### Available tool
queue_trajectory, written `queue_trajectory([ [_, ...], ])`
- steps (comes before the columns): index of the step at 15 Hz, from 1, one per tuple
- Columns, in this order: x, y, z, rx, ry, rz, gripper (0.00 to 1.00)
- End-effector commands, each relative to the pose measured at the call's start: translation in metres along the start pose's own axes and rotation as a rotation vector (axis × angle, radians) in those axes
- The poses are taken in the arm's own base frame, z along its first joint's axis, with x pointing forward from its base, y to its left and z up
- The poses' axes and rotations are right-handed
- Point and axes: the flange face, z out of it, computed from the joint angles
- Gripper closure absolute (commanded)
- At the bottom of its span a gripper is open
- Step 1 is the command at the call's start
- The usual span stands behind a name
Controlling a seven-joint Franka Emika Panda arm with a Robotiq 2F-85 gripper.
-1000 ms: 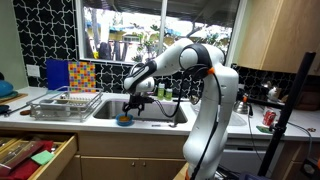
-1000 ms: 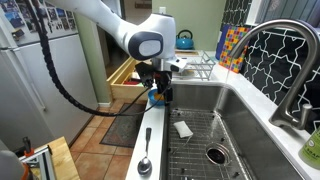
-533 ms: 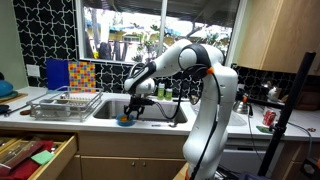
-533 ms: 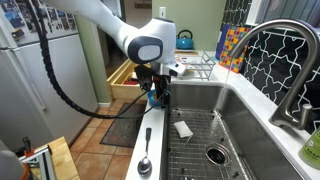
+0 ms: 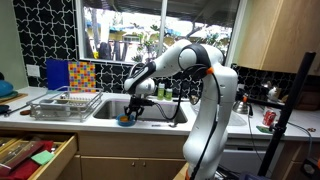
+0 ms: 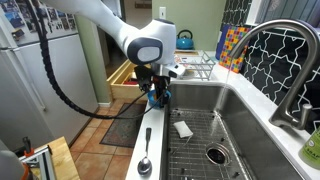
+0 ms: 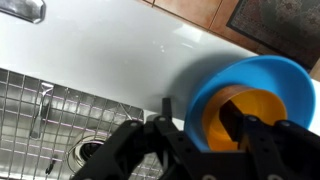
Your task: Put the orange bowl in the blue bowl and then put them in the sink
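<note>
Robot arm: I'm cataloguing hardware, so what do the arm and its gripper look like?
The arm is glossy white with rounded segments. One joint has a grey disc cap, and there is an orange band near the elbow. A thick black cable runs along it. The gripper is black, with angular black fingers.

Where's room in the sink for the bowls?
The wire grid is bare between the white scrap and the sink's far wall. It's tighter near the drain; the front rim is crowded by the spoon and the claw closing on the blue bowl.
</note>
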Motion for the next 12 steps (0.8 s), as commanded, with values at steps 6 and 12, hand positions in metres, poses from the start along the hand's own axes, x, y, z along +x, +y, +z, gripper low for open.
queue_trajectory([
  [6, -0.006, 0.007, -0.031, 0.133, 0.040, -0.075, 1.00],
  [12, -0.007, 0.032, -0.077, 0.182, 0.101, -0.067, 0.98],
])
